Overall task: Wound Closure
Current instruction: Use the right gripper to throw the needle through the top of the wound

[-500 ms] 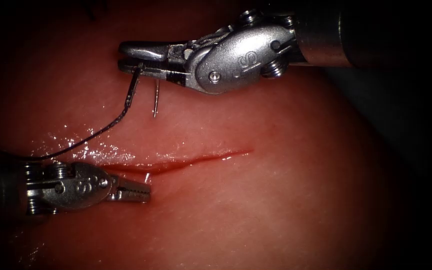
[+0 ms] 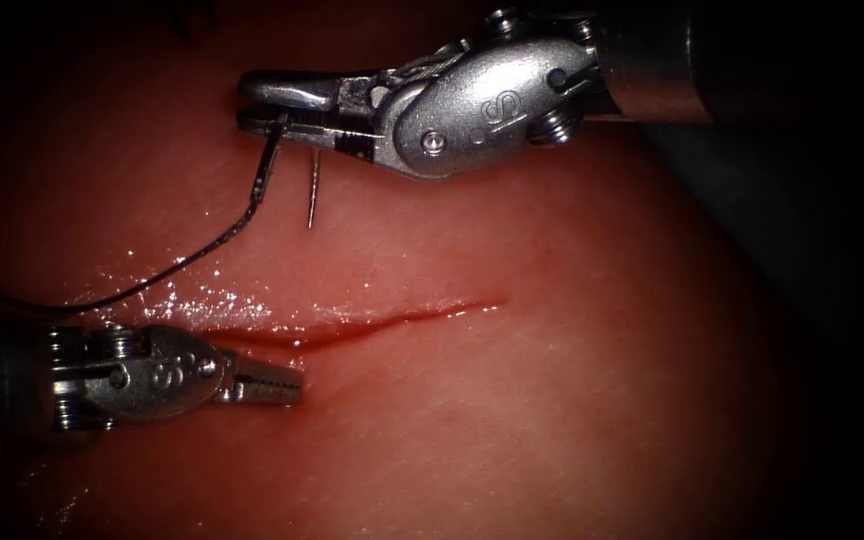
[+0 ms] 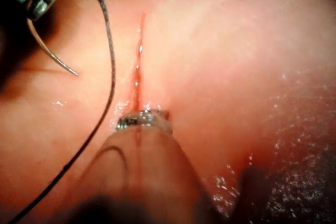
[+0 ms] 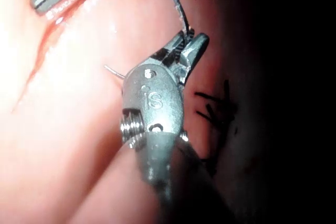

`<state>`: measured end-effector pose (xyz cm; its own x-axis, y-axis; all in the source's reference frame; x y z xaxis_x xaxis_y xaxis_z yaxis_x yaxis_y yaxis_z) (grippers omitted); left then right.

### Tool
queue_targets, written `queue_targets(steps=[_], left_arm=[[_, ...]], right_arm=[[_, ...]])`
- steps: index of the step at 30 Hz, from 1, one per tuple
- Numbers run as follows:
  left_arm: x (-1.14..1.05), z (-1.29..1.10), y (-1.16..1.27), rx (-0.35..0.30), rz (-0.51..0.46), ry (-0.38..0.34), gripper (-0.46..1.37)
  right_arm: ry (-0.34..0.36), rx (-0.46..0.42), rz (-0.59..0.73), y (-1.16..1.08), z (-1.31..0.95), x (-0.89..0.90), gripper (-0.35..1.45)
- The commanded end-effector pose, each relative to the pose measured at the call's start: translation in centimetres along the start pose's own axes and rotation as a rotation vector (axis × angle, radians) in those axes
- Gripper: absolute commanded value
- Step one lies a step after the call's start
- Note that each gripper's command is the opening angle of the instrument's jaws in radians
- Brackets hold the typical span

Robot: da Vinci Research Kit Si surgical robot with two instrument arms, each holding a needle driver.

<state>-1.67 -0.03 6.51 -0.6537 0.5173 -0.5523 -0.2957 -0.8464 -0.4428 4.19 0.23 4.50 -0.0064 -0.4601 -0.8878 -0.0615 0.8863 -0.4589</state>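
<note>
The right arm's silver needle driver (image 2: 252,103) clamps the thin curved steel needle (image 2: 311,195) near its thread end, its point hanging free above the glistening pink tissue (image 2: 552,380). The right wrist view adds dark cut thread ends (image 4: 218,106) beside the tool. Black thread (image 2: 202,250) trails left. The left tool (image 2: 287,385) sits by the red cut (image 2: 392,318), jaws seemingly closed on nothing.

two tools (image 2: 252,105) (image 2: 287,385), one needle (image 2: 311,195), one thread (image 2: 202,250), seemingly one cut (image 2: 382,320)

A stamped letter "S" is showing on the metal wrist of the right tool (image 2: 282,112). Another "S" is showing on the wrist of the left tool (image 2: 287,385), near the cut.
</note>
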Motion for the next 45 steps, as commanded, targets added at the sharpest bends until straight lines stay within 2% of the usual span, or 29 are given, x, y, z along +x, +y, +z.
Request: queue_targets(steps=[1, 6, 9, 12, 18, 26, 29, 32, 45], left_arm=[[0.0, -0.01, 0.0, -0.009, 0.0, 0.0, -0.35], [0.07, -0.06, -0.01, 0.006, 0.005, -0.003, -0.35], [0.14, -0.13, -0.02, 0.009, 0.014, 0.037, -0.35], [0.15, -0.17, 0.01, 0.008, 0.011, 0.042, -0.35], [0.07, -0.3, 0.06, 0.01, 0.013, 0.039, -0.35], [-0.09, -0.65, 0.08, 0.076, 0.012, 0.02, -0.35], [-0.14, -0.71, 0.08, 0.092, 0.005, 0.016, -0.35], [-0.17, -0.72, 0.07, 0.109, -0.004, 0.013, -0.35], [-0.26, -0.59, 0.06, 0.107, 0.002, 0.008, -0.35]], right_arm=[[0.005, 0.001, -0.013, 0.02, 0.0, 0.01, -0.35], [0.008, -0.001, -0.039, 0.13, 0.02, 0.04, -0.35], [0.02, 0.002, -0.036, 0.16, 0.06, 0.08, -0.35], [0.025, 0.004, -0.035, 0.16, 0.12, 0.09, -0.35], [0.045, 0.014, -0.036, 0.12, 0.3, 0.13, -0.35], [0.076, 0.028, -0.047, 0.03, 0.58, 0.12, -0.35], [0.075, 0.027, -0.038, 0.0, 0.63, 0.12, -0.35], [0.082, 0.026, -0.036, -0.04, 0.66, 0.11, -0.35], [0.092, 0.034, -0.013, -0.14, 0.73, 0.11, -0.35]])
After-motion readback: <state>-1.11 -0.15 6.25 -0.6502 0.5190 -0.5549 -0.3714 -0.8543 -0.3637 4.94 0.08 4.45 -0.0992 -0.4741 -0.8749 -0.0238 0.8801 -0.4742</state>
